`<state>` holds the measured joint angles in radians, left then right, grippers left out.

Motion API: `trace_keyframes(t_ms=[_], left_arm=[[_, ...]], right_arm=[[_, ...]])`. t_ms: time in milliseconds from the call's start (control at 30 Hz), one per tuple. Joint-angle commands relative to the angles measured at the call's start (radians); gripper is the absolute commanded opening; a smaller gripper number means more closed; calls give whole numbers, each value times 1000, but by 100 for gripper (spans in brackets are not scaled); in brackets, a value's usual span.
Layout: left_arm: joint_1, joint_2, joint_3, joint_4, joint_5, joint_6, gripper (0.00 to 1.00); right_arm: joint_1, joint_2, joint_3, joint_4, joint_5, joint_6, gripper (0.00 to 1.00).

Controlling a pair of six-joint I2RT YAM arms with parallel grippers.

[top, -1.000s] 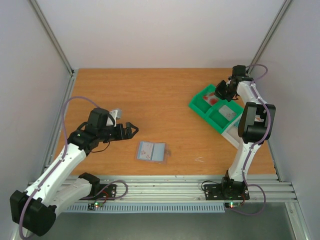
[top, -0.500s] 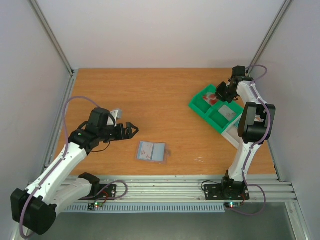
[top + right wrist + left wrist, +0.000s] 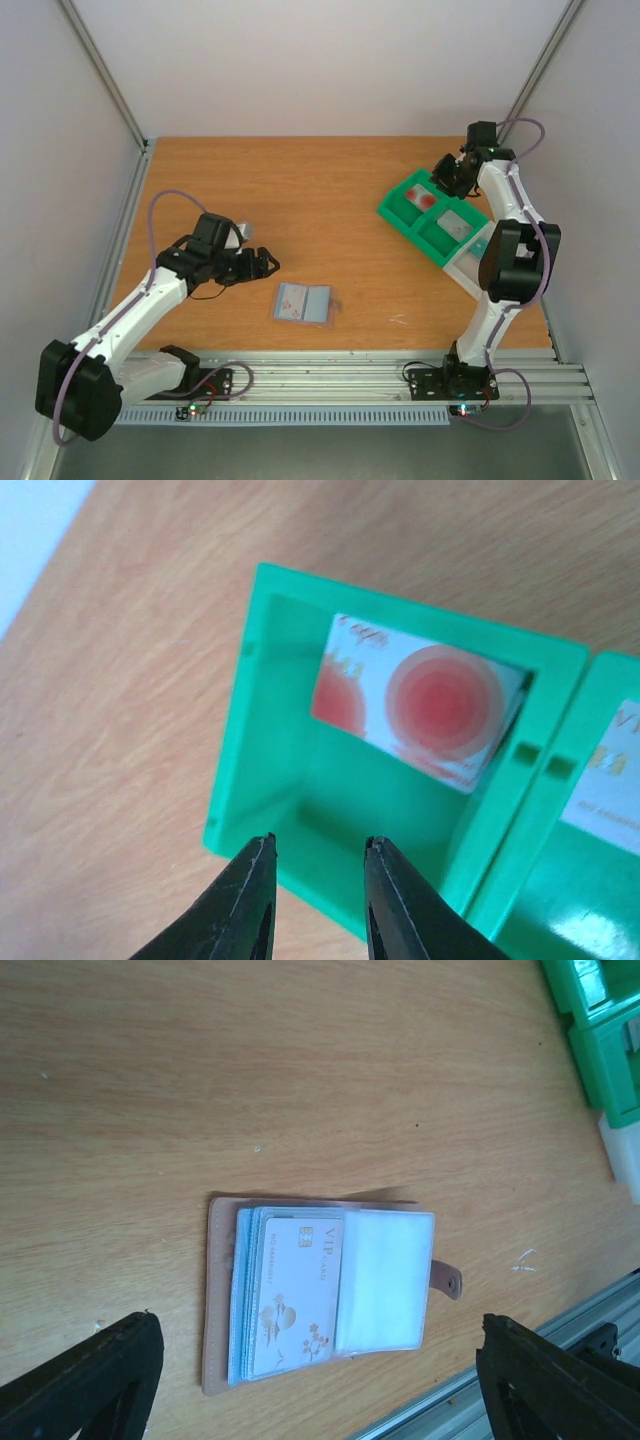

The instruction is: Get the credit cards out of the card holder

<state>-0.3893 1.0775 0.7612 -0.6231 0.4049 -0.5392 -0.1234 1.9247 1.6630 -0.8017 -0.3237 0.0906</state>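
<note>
The card holder lies spread open on the table near the front edge, tan outside and grey-blue inside. Its left panel shows a pale VIP card; the right panel's clear sleeve looks empty. My left gripper hovers just left of the holder, open, its fingers framing the holder in the wrist view. A red card leans in the far compartment of the green tray. A grey card lies in the compartment beside it. My right gripper hangs over that far compartment, slightly open and holding nothing.
A white tray section adjoins the green tray's near end. The right arm's upper links rise beside the tray at the table's right edge. An aluminium rail runs along the front edge close to the holder.
The right gripper has risen off the tray's far compartment and its jaws have parted, leaving the red card there. The left arm has shifted slightly toward the holder.
</note>
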Motion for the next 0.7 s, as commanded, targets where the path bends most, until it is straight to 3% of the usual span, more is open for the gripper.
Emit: trace_keyframes(t_ms=[0, 667], left_arm=[[-2, 61, 8, 53, 42, -17, 84], [-2, 284, -158, 293, 208, -95, 60]], right_arm=[[57, -93, -36, -15, -53, 34, 26], [531, -422, -459, 94, -123, 111, 28]])
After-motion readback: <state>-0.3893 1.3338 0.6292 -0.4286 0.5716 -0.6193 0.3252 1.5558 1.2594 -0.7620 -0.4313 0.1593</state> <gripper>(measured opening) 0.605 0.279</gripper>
